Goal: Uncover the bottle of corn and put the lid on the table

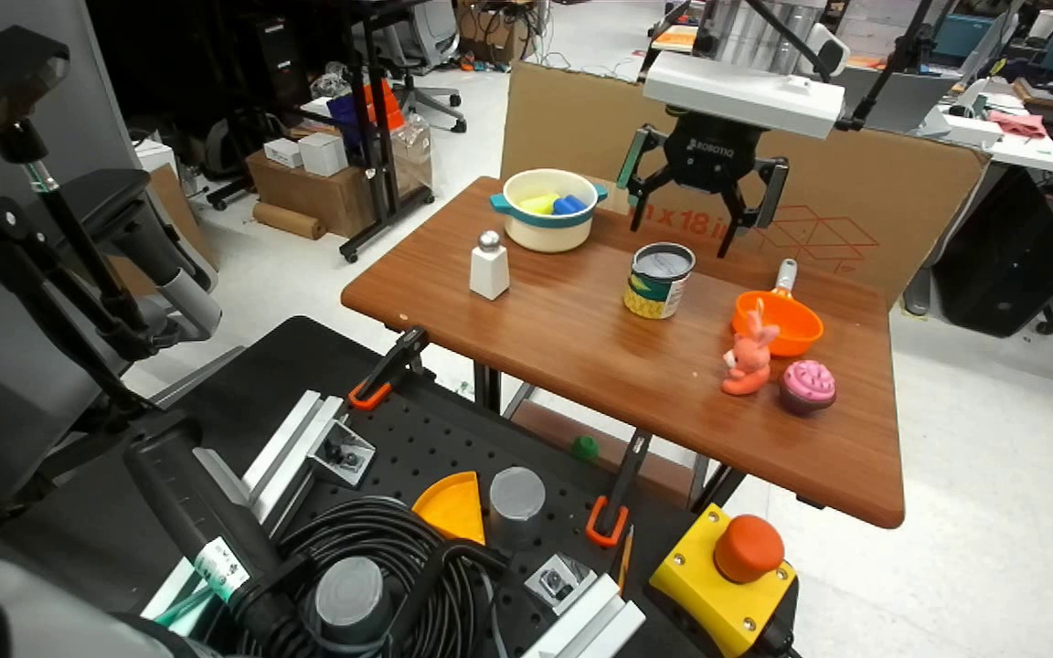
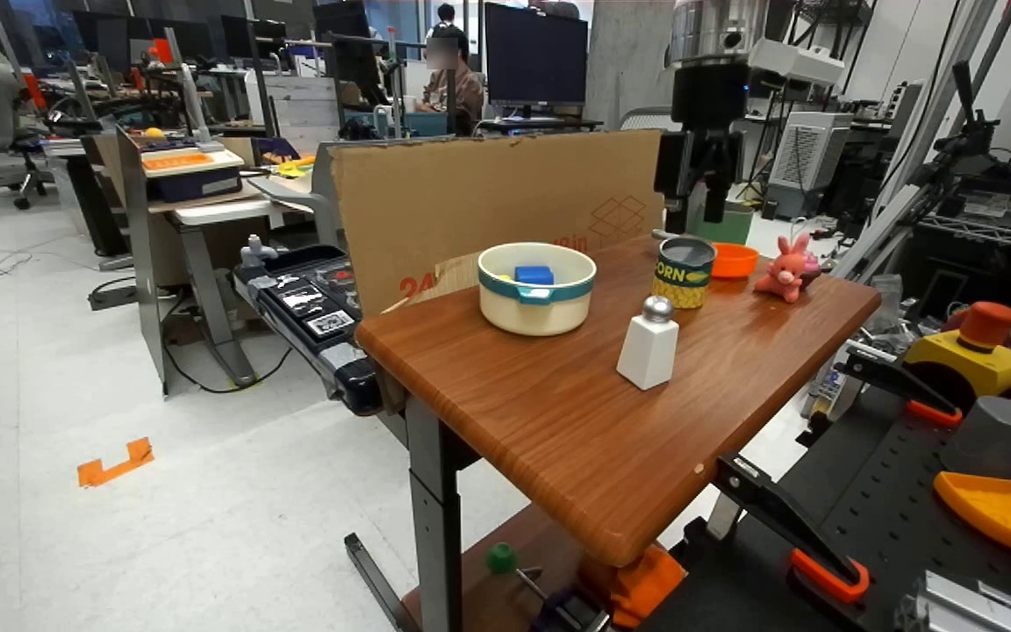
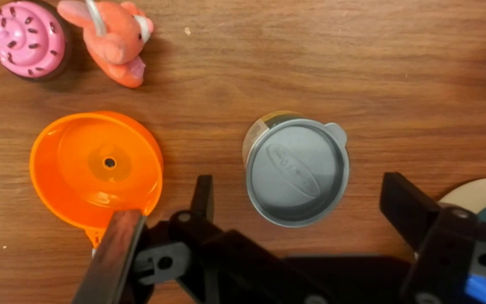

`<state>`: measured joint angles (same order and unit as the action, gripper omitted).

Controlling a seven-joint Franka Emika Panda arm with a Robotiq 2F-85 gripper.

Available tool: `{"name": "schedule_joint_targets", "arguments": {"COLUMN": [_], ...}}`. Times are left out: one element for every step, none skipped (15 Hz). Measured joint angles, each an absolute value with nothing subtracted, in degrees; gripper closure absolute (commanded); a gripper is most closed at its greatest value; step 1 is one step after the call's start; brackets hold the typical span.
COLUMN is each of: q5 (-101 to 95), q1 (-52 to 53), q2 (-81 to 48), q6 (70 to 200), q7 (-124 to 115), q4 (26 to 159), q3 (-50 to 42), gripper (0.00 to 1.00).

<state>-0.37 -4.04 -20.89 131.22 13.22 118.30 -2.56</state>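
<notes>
The can of corn [image 1: 651, 297], squat with a green and yellow label, stands upright near the middle of the wooden table [image 1: 563, 334]; it also shows in an exterior view [image 2: 681, 288] with its label readable. On its top sits the grey lid [image 3: 295, 166], whose small tab points to the upper right in the wrist view. My gripper [image 1: 680, 239] hangs above and slightly behind the can, apart from it. Seen from the wrist, the open fingers [image 3: 203, 194] stand wide to either side of the lid, lower in the picture, with only air between them.
Beside the can lie an orange funnel [image 1: 787, 324], a pink rabbit [image 1: 749, 361] and a toy cupcake [image 1: 807, 386]. Across the table are a white shaker [image 1: 490, 272] and a cream bowl [image 1: 548, 236] holding blue and yellow pieces. A cardboard sheet [image 2: 488, 197] walls the back edge.
</notes>
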Motion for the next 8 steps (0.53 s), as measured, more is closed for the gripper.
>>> {"name": "schedule_joint_targets", "arguments": {"q5": [-0.36, -0.36, -0.36, -0.36, -0.36, -0.37, -0.37, -0.38], "q1": [-4.04, -4.04, -4.04, -4.04, -4.04, -4.04, -4.04, -4.04], "q2": [-21.01, -21.12, -21.23, -21.39, -21.57, -21.71, -21.81, -21.88], "q6": [130.66, 130.10, 129.71, 129.37, 129.17, 129.08, 129.04, 129.03], "q7": [13.17, 13.11, 13.04, 12.92, 12.80, 12.69, 12.57, 12.39], "q4": [118.10, 117.94, 117.80, 117.63, 117.46, 117.36, 117.33, 117.30], "q3": [-2.56, -2.56, -2.56, -2.56, -2.56, -2.56, -2.56, -2.56], "gripper": [0.00, 0.00, 0.00, 0.00, 0.00, 0.15, 0.28, 0.34]}}
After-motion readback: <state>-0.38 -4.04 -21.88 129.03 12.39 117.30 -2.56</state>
